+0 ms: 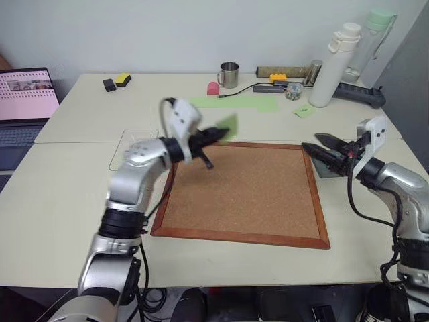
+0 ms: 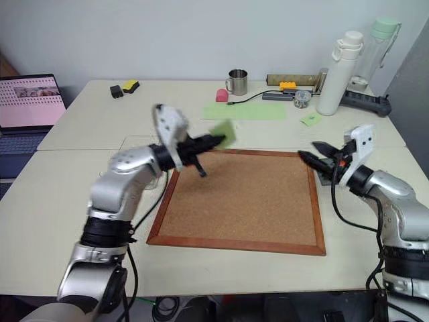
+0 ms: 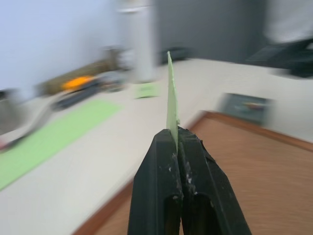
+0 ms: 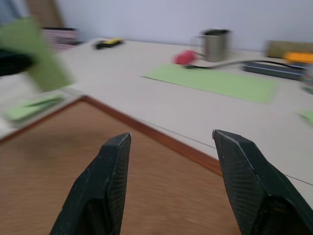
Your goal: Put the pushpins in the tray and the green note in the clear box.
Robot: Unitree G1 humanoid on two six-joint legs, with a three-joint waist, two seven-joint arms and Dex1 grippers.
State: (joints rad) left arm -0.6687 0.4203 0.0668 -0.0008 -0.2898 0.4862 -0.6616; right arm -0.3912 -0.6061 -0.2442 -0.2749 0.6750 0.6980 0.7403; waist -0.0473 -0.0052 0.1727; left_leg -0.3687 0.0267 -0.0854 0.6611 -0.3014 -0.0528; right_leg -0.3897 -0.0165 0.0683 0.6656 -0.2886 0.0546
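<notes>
My left gripper (image 1: 221,134) is shut on the green note (image 1: 229,126), which it holds in the air over the far left corner of the cork board (image 1: 248,191). In the left wrist view the green note (image 3: 171,93) stands on edge between the closed fingers. The clear box (image 1: 134,144) lies on the table left of the board, partly behind my left arm. My right gripper (image 1: 312,141) is open and holds nothing. It hovers at the board's right edge above the dark grey tray (image 1: 324,169), which it partly hides. The pushpins are too small to make out.
A long green sheet (image 1: 234,102), a green scrap (image 1: 303,111), a metal mug (image 1: 229,74), a pink object (image 1: 213,88), a white bottle (image 1: 335,64) and a power strip (image 1: 362,94) sit at the back. A laptop (image 1: 27,100) stands far left.
</notes>
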